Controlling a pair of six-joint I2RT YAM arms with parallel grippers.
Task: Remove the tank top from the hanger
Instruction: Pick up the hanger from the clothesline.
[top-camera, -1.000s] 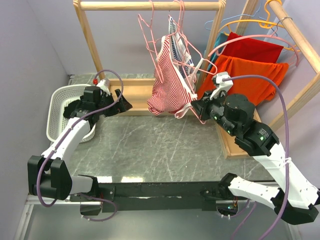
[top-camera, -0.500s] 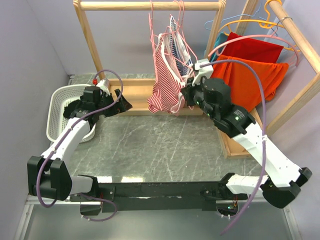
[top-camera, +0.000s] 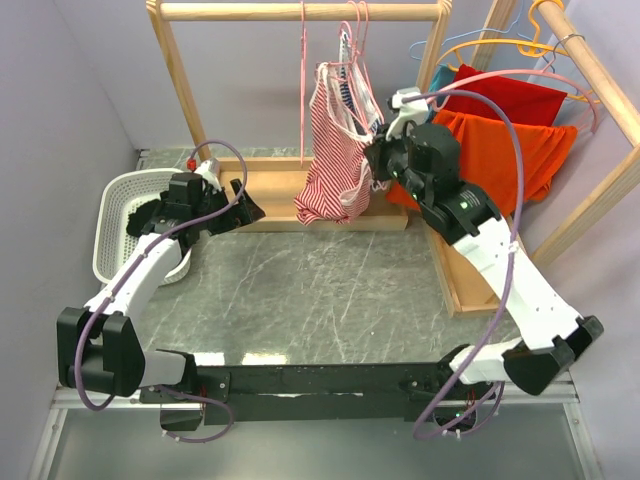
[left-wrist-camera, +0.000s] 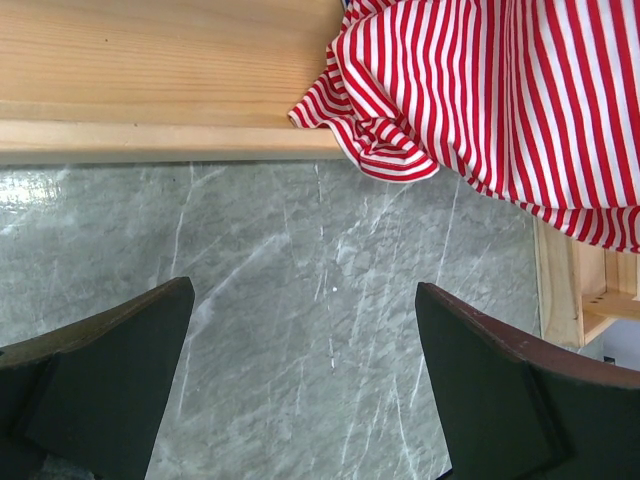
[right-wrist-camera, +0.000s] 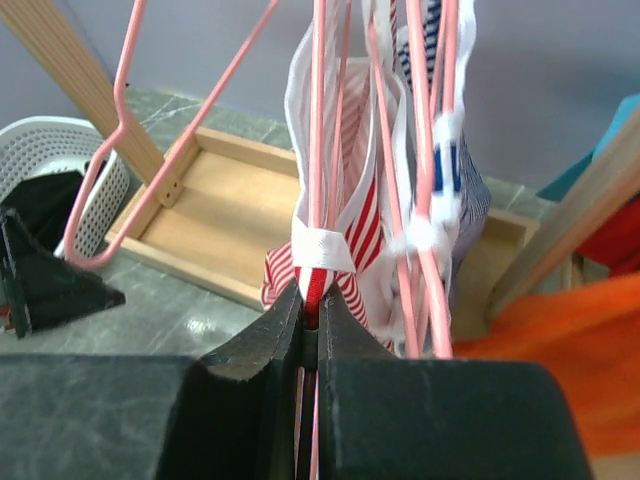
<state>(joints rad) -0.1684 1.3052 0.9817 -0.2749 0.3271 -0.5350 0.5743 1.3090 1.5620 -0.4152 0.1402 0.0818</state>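
The red-and-white striped tank top (top-camera: 335, 150) hangs on a pink wire hanger (top-camera: 355, 60) from the wooden rail, with a blue-striped garment behind it. My right gripper (top-camera: 378, 152) is raised to the rack's right side. In the right wrist view it (right-wrist-camera: 312, 300) is shut on a red fold of the tank top (right-wrist-camera: 345, 230) beside the hanger wires (right-wrist-camera: 318, 120). My left gripper (top-camera: 245, 205) hovers low at the left and is open (left-wrist-camera: 303, 290) over bare marble. The tank top's hem (left-wrist-camera: 480, 90) lies beyond its fingertips.
A white basket (top-camera: 120, 225) sits at the left wall behind the left arm. The rack's wooden base tray (top-camera: 265, 185) lies under the garments. An empty pink hanger (right-wrist-camera: 120, 130) hangs left. Red and orange clothes (top-camera: 500, 140) hang on a second rack at the right.
My right arm has moved level toward the rail, still gripping the fabric. The tank top and hangers have swung back to hang straighter. The left arm has not moved.
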